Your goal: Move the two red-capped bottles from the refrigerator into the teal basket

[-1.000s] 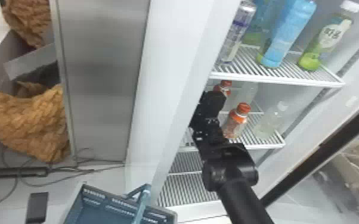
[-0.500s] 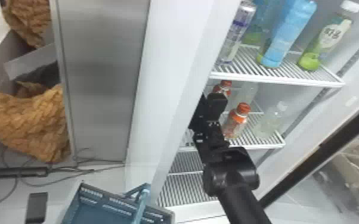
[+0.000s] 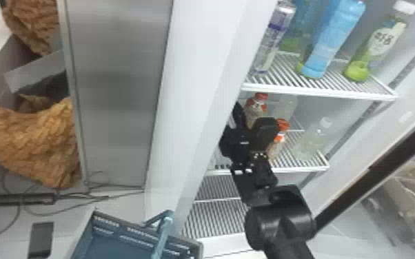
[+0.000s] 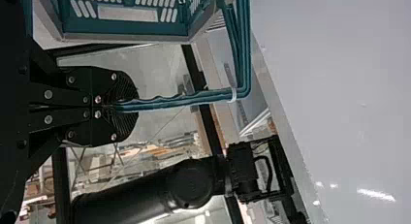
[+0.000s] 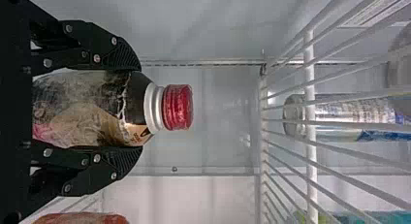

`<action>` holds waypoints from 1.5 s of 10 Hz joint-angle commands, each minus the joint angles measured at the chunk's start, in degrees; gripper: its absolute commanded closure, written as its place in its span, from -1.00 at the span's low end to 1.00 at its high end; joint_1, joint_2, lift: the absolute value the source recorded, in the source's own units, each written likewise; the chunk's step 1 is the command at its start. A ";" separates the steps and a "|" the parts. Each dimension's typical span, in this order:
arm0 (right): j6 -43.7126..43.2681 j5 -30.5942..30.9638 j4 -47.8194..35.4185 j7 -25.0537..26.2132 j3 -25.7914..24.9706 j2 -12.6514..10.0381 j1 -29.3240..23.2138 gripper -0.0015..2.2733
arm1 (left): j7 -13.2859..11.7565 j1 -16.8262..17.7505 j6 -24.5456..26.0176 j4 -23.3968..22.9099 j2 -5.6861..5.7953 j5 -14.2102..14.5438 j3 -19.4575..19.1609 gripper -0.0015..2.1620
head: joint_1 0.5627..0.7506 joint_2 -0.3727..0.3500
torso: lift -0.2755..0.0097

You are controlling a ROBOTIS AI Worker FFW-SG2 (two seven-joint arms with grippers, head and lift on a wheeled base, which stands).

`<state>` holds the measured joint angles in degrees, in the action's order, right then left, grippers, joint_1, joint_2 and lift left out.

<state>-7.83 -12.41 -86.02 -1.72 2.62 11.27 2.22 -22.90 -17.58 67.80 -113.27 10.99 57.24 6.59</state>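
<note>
In the head view the refrigerator (image 3: 198, 69) stood open, and the right gripper (image 3: 251, 115) was in at its middle shelf (image 3: 303, 168), between 2 and 3 o'clock from the view's centre. In the right wrist view the right gripper (image 5: 139, 107) had its fingers against opposite sides of a red-capped bottle (image 5: 92, 110), pinching it, with the cap beyond the fingertips. The head view showed two bottles with reddish caps by that gripper, a farther one (image 3: 256, 106) at 2 o'clock and a nearer one (image 3: 280, 137) at 3 o'clock, partly hidden behind a finger; I could not tell whether either was the pinched one. A clear bottle (image 3: 312, 144) stood farther out at 3 o'clock on the same shelf. On the shelf above, farther out at 2 o'clock, were a blue bottle (image 3: 334, 38) and a green-labelled bottle (image 3: 377, 44). The teal basket (image 3: 113, 222) sat outside at 7 o'clock, its handle (image 3: 163, 234) raised. In the left wrist view the left gripper (image 4: 128, 106) was pressed together on that handle, with the basket hanging well apart from its fingers.
</note>
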 commanded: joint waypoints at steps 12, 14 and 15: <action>6.14 -5.42 -38.08 -1.71 -10.16 -0.46 -34.14 -0.30 | -0.22 -0.28 -1.85 0.00 -0.18 0.00 -0.30 0.08 | 0.41 -0.94 | -0.64; 8.25 -5.42 -41.04 -2.24 -11.19 -0.55 -38.36 -0.30 | -0.22 -0.28 -1.85 0.00 -0.18 0.00 -0.30 0.08 | 0.41 -0.94 | -0.64; 10.78 -5.19 -43.57 -2.68 -11.42 -0.64 -41.17 -0.30 | -0.22 -0.42 -1.85 0.00 -0.18 0.00 -0.42 0.08 | 0.41 -0.94 | -0.64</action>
<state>1.48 -17.70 -128.09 -4.35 -8.61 10.66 -37.24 -23.12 -17.94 65.95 -113.27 10.81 57.24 6.26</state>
